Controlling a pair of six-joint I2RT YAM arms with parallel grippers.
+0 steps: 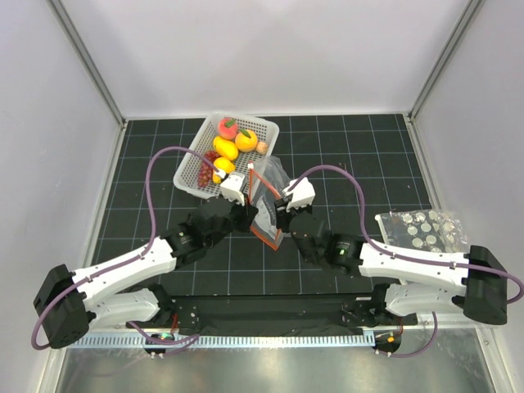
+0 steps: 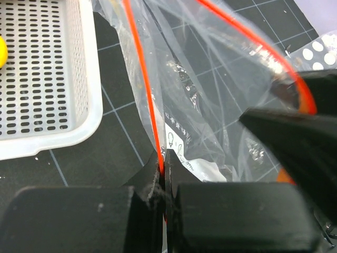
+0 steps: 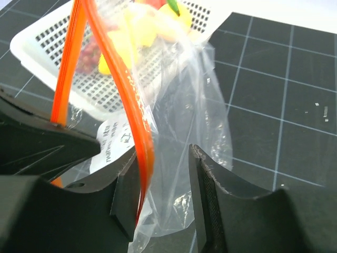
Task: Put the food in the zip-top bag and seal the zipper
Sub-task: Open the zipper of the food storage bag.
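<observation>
The clear zip-top bag (image 1: 268, 184) stands upright between my two grippers, just in front of the basket. My left gripper (image 1: 248, 214) is shut on the red-orange zipper (image 2: 142, 84) at one side of the bag's mouth (image 2: 221, 89). My right gripper (image 3: 163, 163) is open. The other zipper strip (image 3: 118, 79) and the bag's film (image 3: 195, 105) hang between its fingers, the strip against the left finger. The food lies in the white basket: pink-red peach (image 1: 228, 127), yellow pear (image 1: 225, 148), orange piece (image 1: 246, 139), tiny ball (image 1: 262, 147), dark red grapes (image 1: 209, 164).
The white perforated basket (image 1: 190, 176) sits at the back centre-left, close behind the bag; it also shows in the left wrist view (image 2: 47, 68) and the right wrist view (image 3: 52, 42). A clear sheet with white dots (image 1: 422, 231) lies at the right on the black gridded mat.
</observation>
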